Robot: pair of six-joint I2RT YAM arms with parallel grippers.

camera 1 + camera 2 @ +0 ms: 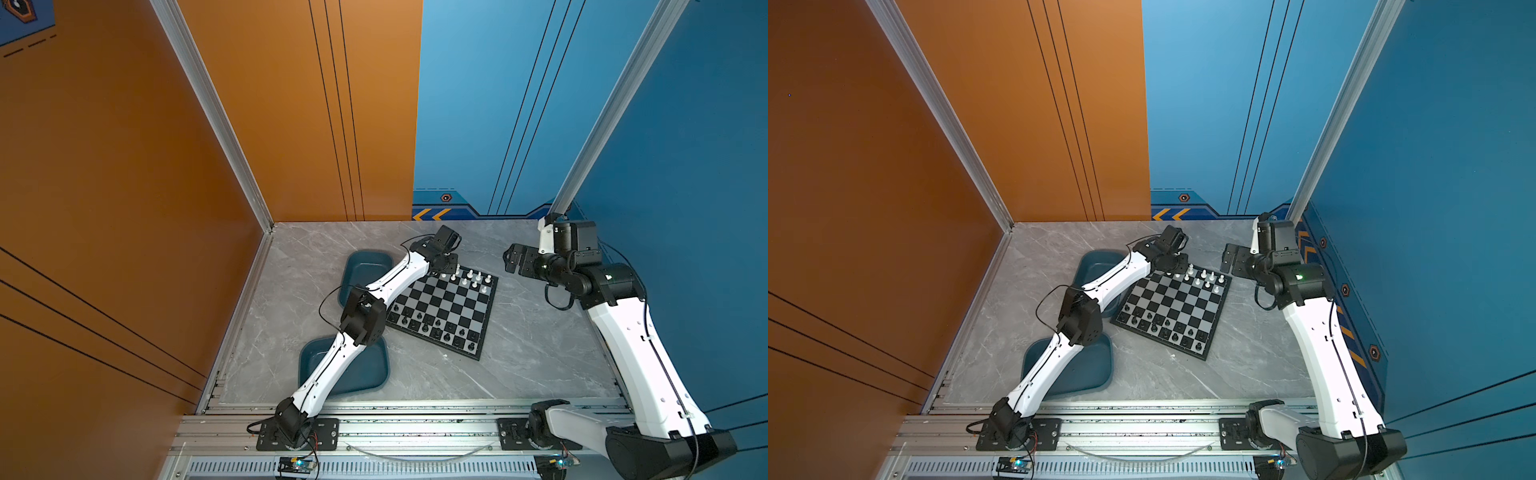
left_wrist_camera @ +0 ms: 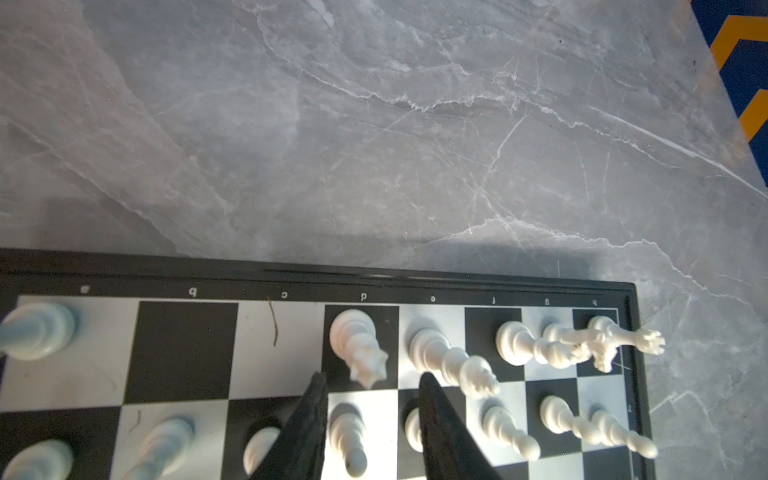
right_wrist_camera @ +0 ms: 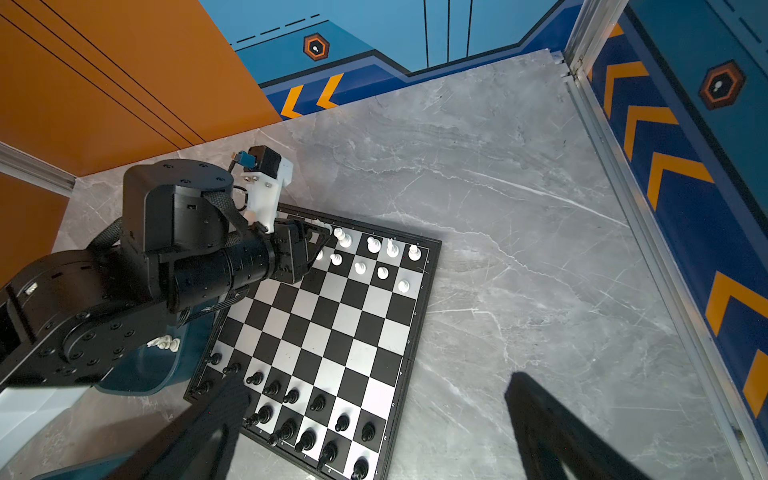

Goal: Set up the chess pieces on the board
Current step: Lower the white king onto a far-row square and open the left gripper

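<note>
The table top (image 1: 540,332) appeared as grey veined stone, smooth with a low sheen. The board (image 2: 415,286) had a glossy black border; its silver-grey squares showed a metallic sheen, its black squares looked duller. The white pieces (image 2: 355,340) and black pieces (image 3: 318,402) looked like smooth, shiny plastic. The trays (image 1: 365,266) were smooth teal plastic with a faint shine. The arm covers (image 1: 636,353) were smooth white plastic, the frame rails (image 1: 415,432) bare ribbed metal.

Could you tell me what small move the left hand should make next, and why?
Probably lift the left hand straight up: its fingers are apart, the white queen stands free on the board, and the king and pawn crowd it.
</note>
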